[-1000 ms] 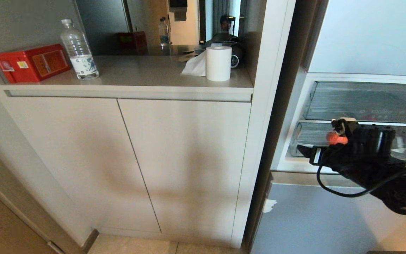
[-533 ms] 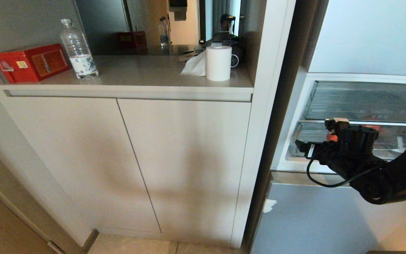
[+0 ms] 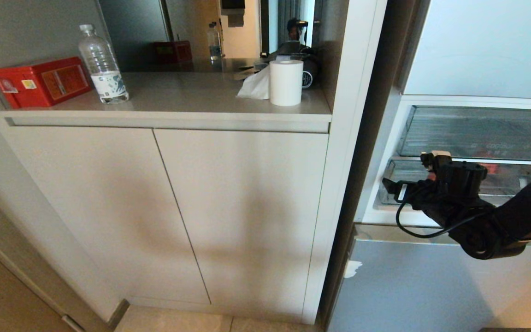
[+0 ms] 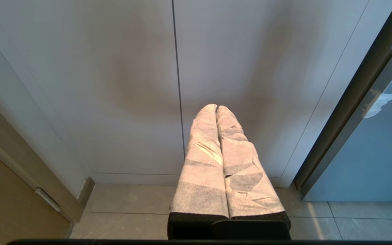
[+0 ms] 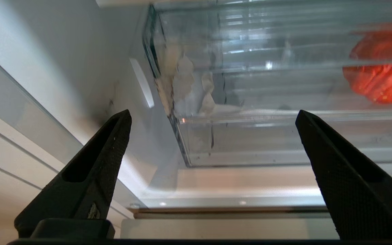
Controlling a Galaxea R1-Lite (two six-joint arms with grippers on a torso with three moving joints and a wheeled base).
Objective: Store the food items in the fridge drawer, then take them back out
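The fridge (image 3: 413, 286) stands open at the right, its clear fridge drawer (image 3: 404, 182) low in the compartment. In the right wrist view a red apple (image 5: 383, 75) lies inside the drawer (image 5: 250, 102), seen through its stepped front wall; in the head view the apple (image 3: 489, 168) shows as a small red patch. My right gripper (image 3: 431, 168) hovers at the drawer's front left corner. Its black fingers (image 5: 107, 153) stand wide open with nothing between them (image 5: 213, 114). My left gripper (image 4: 216, 108) hangs shut before the beige cabinet doors, near the floor.
A second clear bin (image 3: 477, 133) sits above the drawer. Left of the fridge are beige cabinet doors (image 3: 242, 212) under a counter with a red box (image 3: 42, 82), a water bottle (image 3: 103, 64) and a paper roll (image 3: 286, 83). White tape (image 3: 352, 268) marks the fridge door edge.
My right arm has shifted left and slightly up along the drawer front. The red patch that showed at the gripper a second ago is now almost hidden behind it.
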